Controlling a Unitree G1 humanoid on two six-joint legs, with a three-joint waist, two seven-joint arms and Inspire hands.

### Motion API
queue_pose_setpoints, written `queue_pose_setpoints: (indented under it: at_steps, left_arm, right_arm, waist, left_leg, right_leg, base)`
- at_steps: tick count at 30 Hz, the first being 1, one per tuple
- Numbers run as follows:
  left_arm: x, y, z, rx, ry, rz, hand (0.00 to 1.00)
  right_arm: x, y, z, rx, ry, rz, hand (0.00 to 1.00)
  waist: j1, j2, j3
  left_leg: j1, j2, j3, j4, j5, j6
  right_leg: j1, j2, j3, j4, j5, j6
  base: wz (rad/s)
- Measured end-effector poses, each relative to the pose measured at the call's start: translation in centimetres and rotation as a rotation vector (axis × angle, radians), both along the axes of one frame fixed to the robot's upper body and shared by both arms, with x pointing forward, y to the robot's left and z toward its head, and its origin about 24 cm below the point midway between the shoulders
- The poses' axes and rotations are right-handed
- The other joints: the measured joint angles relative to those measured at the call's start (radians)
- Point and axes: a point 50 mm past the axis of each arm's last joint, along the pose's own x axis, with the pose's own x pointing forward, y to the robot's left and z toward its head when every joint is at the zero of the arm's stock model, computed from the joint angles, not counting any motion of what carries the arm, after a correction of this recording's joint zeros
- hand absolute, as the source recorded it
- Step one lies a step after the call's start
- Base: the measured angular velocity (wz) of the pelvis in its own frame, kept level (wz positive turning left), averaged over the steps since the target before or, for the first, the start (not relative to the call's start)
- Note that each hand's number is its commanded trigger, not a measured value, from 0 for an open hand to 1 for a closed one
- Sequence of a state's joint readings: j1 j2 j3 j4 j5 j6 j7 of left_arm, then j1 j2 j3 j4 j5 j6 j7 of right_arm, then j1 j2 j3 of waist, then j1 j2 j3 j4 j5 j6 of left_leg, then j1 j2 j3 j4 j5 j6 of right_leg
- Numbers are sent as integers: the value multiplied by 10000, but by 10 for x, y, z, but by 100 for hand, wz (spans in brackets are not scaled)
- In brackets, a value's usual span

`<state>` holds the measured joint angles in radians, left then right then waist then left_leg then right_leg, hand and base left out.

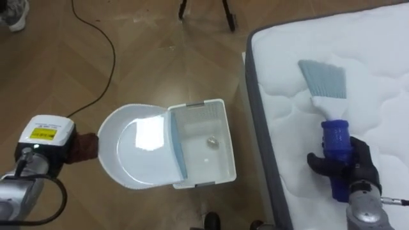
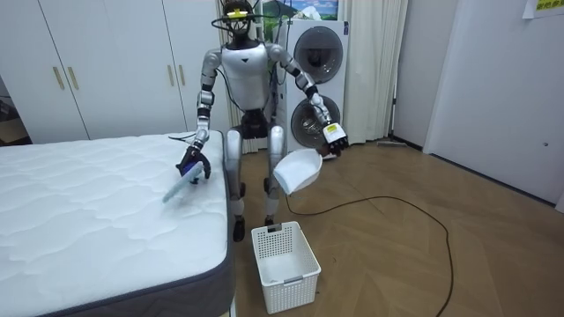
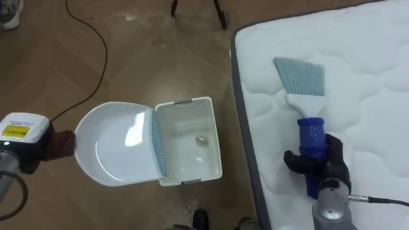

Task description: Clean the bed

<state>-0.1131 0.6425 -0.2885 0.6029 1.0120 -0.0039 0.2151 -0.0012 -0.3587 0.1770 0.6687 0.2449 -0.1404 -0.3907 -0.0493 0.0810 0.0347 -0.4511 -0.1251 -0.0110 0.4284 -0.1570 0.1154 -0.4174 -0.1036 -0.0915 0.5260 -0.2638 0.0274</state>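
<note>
Left eye view: my right hand (image 1: 348, 167) has its fingers wrapped round the blue brush (image 1: 335, 131), bristles ahead on the bed (image 1: 383, 128); left hand (image 1: 82, 148) fingers clutch the dustpan (image 1: 137, 147) above the basket (image 1: 229, 147).

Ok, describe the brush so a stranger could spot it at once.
Start at the white mattress on the robot's right. On its quilted top, near the edge, the right hand grips a brush. Its deep blue handle and pale grey-blue bristles set it apart from the white dustpan and basket beside the bed.
</note>
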Motion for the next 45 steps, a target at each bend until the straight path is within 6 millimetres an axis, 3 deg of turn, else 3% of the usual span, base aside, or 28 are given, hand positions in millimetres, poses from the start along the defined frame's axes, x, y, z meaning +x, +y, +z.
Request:
queue_pose_setpoints:
  at_steps: [2,3,4,5,7,11,14,18,20,22,23,24,25,26,28,30,31,36,37,38,40,42,43,45]
  left_arm:
    - [-3,-14,-8,-533,84,-203,100]
    - [-6,-21,-13,-799,166,-323,100]
    - [-8,-28,-15,-1117,170,-371,100]
    - [-10,-32,-17,-1283,148,-368,100]
    - [-17,-46,-19,-2094,102,-351,100]
    - [-21,-59,-20,-3669,192,-68,100]
    - [-21,-66,-20,-4665,296,268,100]
    - [-26,-74,-21,-5815,362,630,100]
    - [-28,-77,-23,-6638,310,1058,100]
    - [-28,-80,-24,-7395,280,1342,100]
    - [-28,-80,-24,-7473,273,1380,100]
    - [-28,-79,-24,-7695,249,1516,100]
    - [-28,-79,-24,-7841,255,1632,100]
    - [-28,-79,-24,-7916,288,1681,100]
    - [-28,-79,-24,-8166,288,1820,100]
    - [-27,-79,-24,-8340,266,1945,100]
    - [-28,-79,-24,-8340,300,2020,100]
    - [-31,-76,-26,-8415,235,2350,100]
    - [-36,-72,-27,-8452,239,2560,100]
    - [-39,-71,-29,-8454,268,2665,100]
    - [-53,-66,-35,-8469,430,3069,100]
    - [-58,-64,-37,-8472,476,3250,100]
    - [-59,-63,-36,-8533,394,3302,100]
    - [-57,-64,-33,-8620,221,3252,100]
  right_arm:
    - [-9,0,-6,207,276,0,0]
    - [-12,1,-8,311,404,115,0]
    - [-16,1,-8,310,414,177,0]
    - [-18,1,-8,305,429,200,0]
    - [-29,4,-12,367,607,290,0]
    - [-38,4,-12,430,604,226,0]
    - [-38,5,-9,441,499,301,0]
    - [-38,6,-9,555,528,437,0]
    - [-38,8,-10,650,512,388,0]
    - [-37,10,-10,718,479,377,0]
    - [-37,11,-10,741,469,374,0]
    - [-37,13,-11,798,472,400,0]
    - [-36,16,-12,840,526,499,0]
    - [-37,17,-13,865,582,554,0]
    - [-36,21,-14,984,644,726,0]
    - [-34,22,-13,1007,583,779,0]
    - [-34,22,-13,1044,598,835,0]
    - [-32,25,-12,1413,623,1408,0]
    - [-30,27,-10,1483,545,1585,0]
    - [-29,27,-9,1511,505,1678,0]
    - [-25,29,-5,1490,362,2122,0]
    - [-23,31,-2,1441,304,2367,0]
    - [-23,31,-2,1419,353,2520,0]
    - [-22,32,-1,1366,381,2666,0]
  waist:
    - [97,-109,-45]
    - [142,-236,-127]
    - [191,-284,-159]
    - [191,-298,-166]
    - [54,-443,-266]
    - [26,-541,-329]
    - [93,-540,-332]
    - [387,-552,-334]
    - [374,-545,-337]
    - [424,-588,-309]
    - [468,-601,-302]
    - [545,-616,-299]
    - [692,-619,-262]
    - [743,-624,-228]
    - [695,-634,-241]
    - [537,-722,-220]
    - [527,-821,-236]
    - [532,-866,-276]
    - [540,-855,-281]
    - [568,-846,-287]
    - [745,-779,-326]
    - [722,-745,-347]
    - [688,-742,-359]
    - [665,-748,-357]
  left_leg:
    - [456,69,264,-253,-6,9]
    - [680,132,473,-372,-25,27]
    - [853,234,636,-385,-95,27]
    - [954,290,692,-385,-124,14]
    - [1434,507,984,-579,-207,-18]
    - [2128,749,1618,-919,-281,-41]
    - [2626,991,2386,-980,-479,-78]
    - [3599,1231,4001,-1591,-618,-129]
    - [3846,1333,4522,-1621,-736,-125]
    - [4090,1488,5319,-1554,-930,-133]
    - [4153,1526,5535,-1542,-989,-129]
    - [4284,1627,6029,-1543,-1098,-129]
    - [4473,1714,6540,-1574,-1194,-155]
    - [4603,1738,6770,-1614,-1233,-180]
    - [4831,1756,7211,-1722,-1282,-225]
    - [4809,1748,7375,-1710,-1288,-233]
    - [4808,1709,7521,-1672,-1287,-234]
    - [4897,1843,7457,-1552,-1275,-255]
    - [4968,1811,7053,-1543,-1267,-302]
    - [4981,1765,6488,-1523,-1269,-318]
    - [5007,1311,3231,-1508,-1247,-359]
    - [5168,1121,2082,-1548,-1250,-364]
    - [5262,1069,1772,-1579,-1270,-393]
    - [5436,1039,1566,-1638,-1300,-433]
  right_leg:
    - [312,68,278,-198,61,11]
    - [403,142,531,-280,88,19]
    - [573,245,667,-418,150,12]
    - [702,319,730,-543,214,9]
    - [1179,558,1044,-1043,436,-8]
    - [1625,749,1477,-1501,704,-23]
    - [1746,809,1423,-1512,885,-69]
    - [1744,603,675,-1334,1100,-249]
    - [1744,537,55,-1297,1194,-404]
    - [1730,420,-1042,-1316,1371,-695]
    - [1727,415,-1226,-1321,1409,-755]
    - [1830,418,-1546,-1254,1460,-800]
    - [1948,253,-2094,-906,1261,-619]
    - [2049,148,-2184,-642,1080,-450]
    - [2669,-103,-2220,-429,583,-6]
    - [2843,-177,-2035,-841,506,34]
    - [2832,-124,-1852,-1105,465,-44]
    - [2818,286,-1121,-1636,776,-178]
    - [2806,385,-805,-1650,819,-208]
    - [2793,446,-629,-1648,839,-233]
    - [2743,762,302,-1626,915,-320]
    - [2719,977,863,-1578,962,-340]
    - [2680,1134,1225,-1547,994,-351]
    - [2620,1430,1742,-1493,1079,-359]
  base:
    - [-52]
    - [-54]
    - [-55]
    - [-49]
    - [-48]
    - [-60]
    - [-82]
    - [-118]
    - [-96]
    - [-98]
    - [-106]
    - [-119]
    - [-119]
    - [-107]
    - [-73]
    - [-44]
    - [-40]
    - [-57]
    - [-77]
    - [-105]
    - [-127]
    - [-106]
    - [-95]
    - [-91]
